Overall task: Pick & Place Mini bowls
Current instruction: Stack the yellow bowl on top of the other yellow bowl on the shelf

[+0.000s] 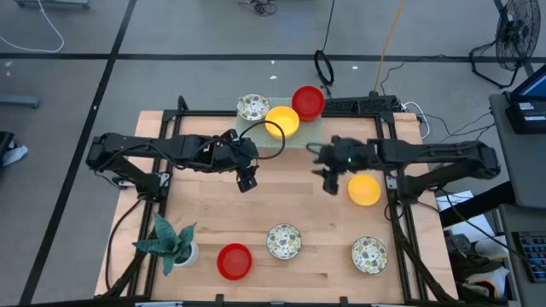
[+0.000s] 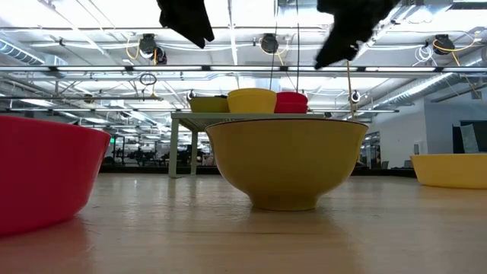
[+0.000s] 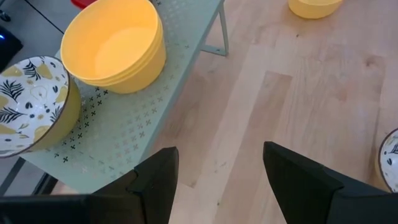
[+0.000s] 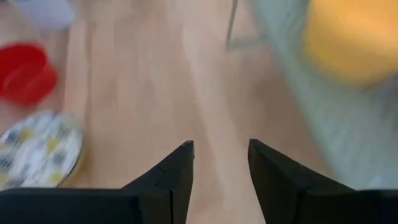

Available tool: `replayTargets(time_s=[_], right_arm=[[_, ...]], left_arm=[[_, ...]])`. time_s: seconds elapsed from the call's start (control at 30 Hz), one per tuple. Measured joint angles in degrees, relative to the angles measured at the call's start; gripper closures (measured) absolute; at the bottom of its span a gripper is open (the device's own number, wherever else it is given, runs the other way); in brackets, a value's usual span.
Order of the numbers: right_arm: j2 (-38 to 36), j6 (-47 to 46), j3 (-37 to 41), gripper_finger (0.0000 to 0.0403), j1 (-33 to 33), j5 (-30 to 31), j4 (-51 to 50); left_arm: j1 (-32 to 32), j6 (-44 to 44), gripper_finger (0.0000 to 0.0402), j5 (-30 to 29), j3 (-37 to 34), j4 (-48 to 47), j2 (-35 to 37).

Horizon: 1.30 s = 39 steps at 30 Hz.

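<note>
On the pale green rack (image 1: 256,130) at the table's far side stand a speckled bowl (image 1: 252,107), a yellow bowl (image 1: 282,121) and a red bowl (image 1: 308,102). Another yellow bowl (image 1: 364,189) rests on the wood right of centre. A red bowl (image 1: 235,261) and two speckled bowls (image 1: 283,241) (image 1: 369,254) sit along the near edge. My left gripper (image 1: 247,179) hangs open above bare wood, just near of the rack (image 3: 118,134). My right gripper (image 1: 331,181) hangs open beside the loose yellow bowl, on its left. Neither touches anything.
A leafy plant in a white pot (image 1: 175,243) stands at the near left corner. Bare wood (image 1: 290,192) lies between the two grippers. In the low view the near bowls (image 2: 285,160) (image 2: 46,171) stand in front of the rack (image 2: 183,116).
</note>
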<state>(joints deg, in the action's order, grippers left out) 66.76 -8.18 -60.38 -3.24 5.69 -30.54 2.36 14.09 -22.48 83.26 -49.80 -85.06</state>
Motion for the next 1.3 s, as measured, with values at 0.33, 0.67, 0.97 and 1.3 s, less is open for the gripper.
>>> replayTargets(time_s=[0.33, 0.67, 0.97, 1.3], right_arm=[[0.0, -21.9, 2.1, 0.0266, 7.4, 0.1, -20.1], [0.0, -37.7, 10.0, 0.0266, 7.9, -1.2, -30.2], [0.0, -46.7, 19.3, 0.0266, 7.8, -4.3, -27.4], [0.0, -46.6, 22.4, 0.0266, 7.8, -6.0, -24.1]], left_arm=[[0.1, 1.7, 0.0163, 2.1, 0.0, -0.1, 0.0], [1.3, 2.6, 0.0163, 2.1, 0.0, -0.1, 0.0], [1.9, 2.6, 0.0163, 2.1, 0.0, -0.1, 0.0], [1.8, 2.6, 0.0163, 2.0, 0.0, -0.1, 0.0]])
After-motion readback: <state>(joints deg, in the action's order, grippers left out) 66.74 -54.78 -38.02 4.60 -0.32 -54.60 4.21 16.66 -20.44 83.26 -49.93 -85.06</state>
